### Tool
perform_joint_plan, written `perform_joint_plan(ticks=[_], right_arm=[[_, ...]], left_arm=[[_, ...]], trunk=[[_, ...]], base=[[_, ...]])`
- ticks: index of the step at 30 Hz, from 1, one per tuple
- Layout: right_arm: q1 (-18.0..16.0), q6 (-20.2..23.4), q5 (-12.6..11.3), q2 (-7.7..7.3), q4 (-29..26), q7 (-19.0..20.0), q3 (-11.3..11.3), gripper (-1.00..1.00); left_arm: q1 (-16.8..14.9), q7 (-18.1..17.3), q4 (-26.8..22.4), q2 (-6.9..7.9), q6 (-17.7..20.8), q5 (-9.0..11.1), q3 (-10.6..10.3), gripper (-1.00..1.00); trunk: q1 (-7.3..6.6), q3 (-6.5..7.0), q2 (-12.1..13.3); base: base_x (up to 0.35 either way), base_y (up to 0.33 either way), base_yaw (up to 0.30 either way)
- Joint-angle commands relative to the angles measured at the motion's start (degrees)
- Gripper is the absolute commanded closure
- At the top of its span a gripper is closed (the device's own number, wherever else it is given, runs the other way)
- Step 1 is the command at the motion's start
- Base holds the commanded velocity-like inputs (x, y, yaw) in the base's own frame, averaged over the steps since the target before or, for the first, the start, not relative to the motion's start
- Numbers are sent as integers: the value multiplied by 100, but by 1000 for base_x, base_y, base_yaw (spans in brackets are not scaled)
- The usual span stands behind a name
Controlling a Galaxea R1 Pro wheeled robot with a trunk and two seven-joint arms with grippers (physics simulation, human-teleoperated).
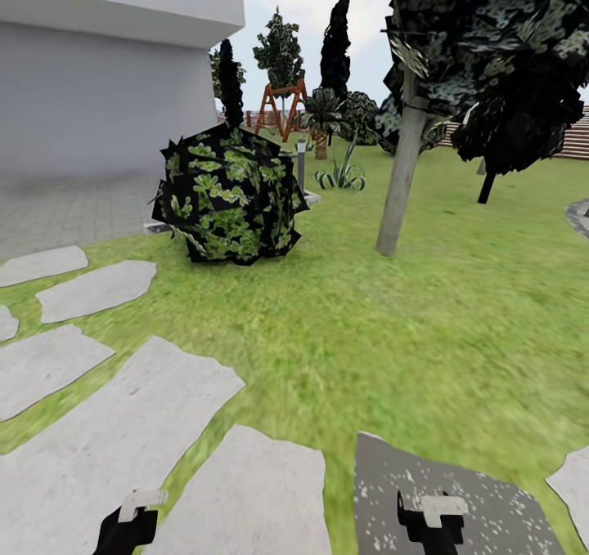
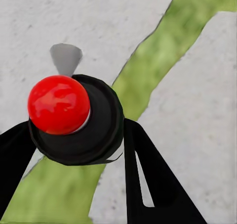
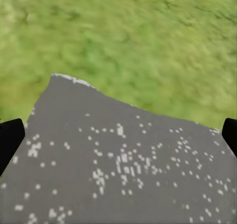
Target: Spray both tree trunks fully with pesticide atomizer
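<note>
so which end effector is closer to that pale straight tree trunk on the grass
Right. The right end effector sits low over a dark speckled slab, almost straight below the pale trunk in the head view; the left end effector, over pale stepping stones, is farther aside.

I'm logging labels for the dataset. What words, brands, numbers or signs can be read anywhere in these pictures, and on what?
None can be read. The atomizer with its red top, held in the left gripper, bears no label; the white house wall and the speckled dark stone carry no text.
</note>
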Motion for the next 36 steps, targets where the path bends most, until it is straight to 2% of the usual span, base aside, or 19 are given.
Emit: perform_joint_plan(ticks=[1, 14, 26, 36], right_arm=[[0, 0, 0, 0, 0, 0, 0, -100], [0, 0, 0, 0, 1, 0, 0, -100], [0, 0, 6, 4, 1, 0, 0, -100], [0, 0, 7, 9, 1, 0, 0, -100]], left_arm=[[0, -7, -3, 1, 1, 20, 0, 100], [0, -2, -15, 2, 2, 62, 0, 100], [0, 44, -47, -18, 13, 69, -8, 100], [0, 62, 4, -24, 29, 69, 0, 100]], trunk=[[-23, 19, 42], [-308, 252, 563], [-308, 264, 563], [-308, 289, 563]], base=[[0, 0, 167], [0, 0, 265], [-5, 4, 277], [-172, 219, 277]])
